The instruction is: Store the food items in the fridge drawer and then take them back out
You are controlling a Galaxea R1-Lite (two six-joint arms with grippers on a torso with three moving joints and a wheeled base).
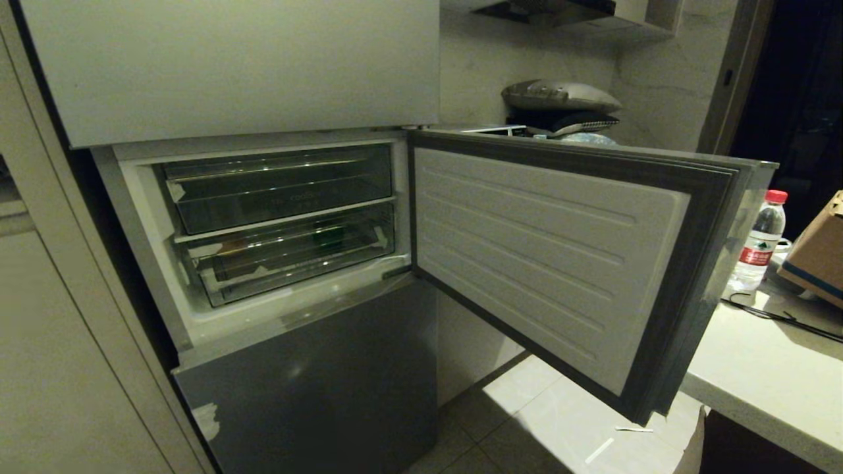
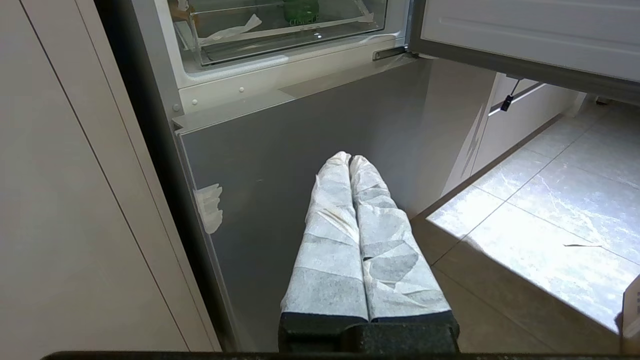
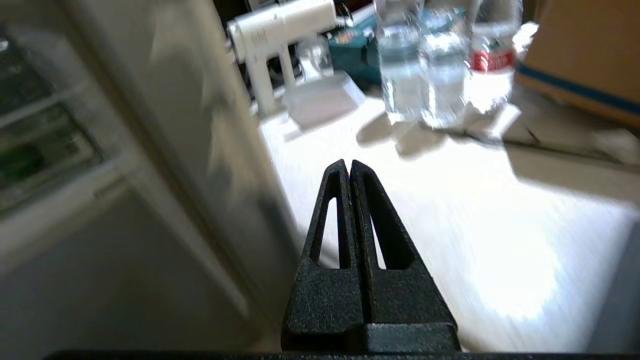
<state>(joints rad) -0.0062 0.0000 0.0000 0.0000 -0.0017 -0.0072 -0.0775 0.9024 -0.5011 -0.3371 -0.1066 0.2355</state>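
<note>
The fridge drawer's door (image 1: pixel 546 257) stands swung open to the right, its white ribbed inner face showing. Inside are two clear bins. The lower bin (image 1: pixel 290 263) holds the food items: a dark green one (image 1: pixel 327 237) (image 2: pixel 301 10) and a tan shape (image 1: pixel 226 249) at its left end. My left gripper (image 2: pixel 350 159), fingers wrapped in white tape, is shut and empty, low in front of the lowest grey panel (image 2: pixel 300 150). My right gripper (image 3: pixel 349 165) is shut and empty over the white counter (image 3: pixel 450 210), beside the open door's edge. Neither gripper shows in the head view.
On the counter (image 1: pixel 757 368) to the right stand clear water bottles (image 1: pixel 761 240) (image 3: pixel 400 65), a cardboard box (image 1: pixel 820 253), a black cable (image 1: pixel 784 319) and a white handheld device (image 3: pixel 280 30). The tiled floor (image 1: pixel 560 428) lies under the open door. A tall cabinet (image 1: pixel 59 329) flanks the fridge's left.
</note>
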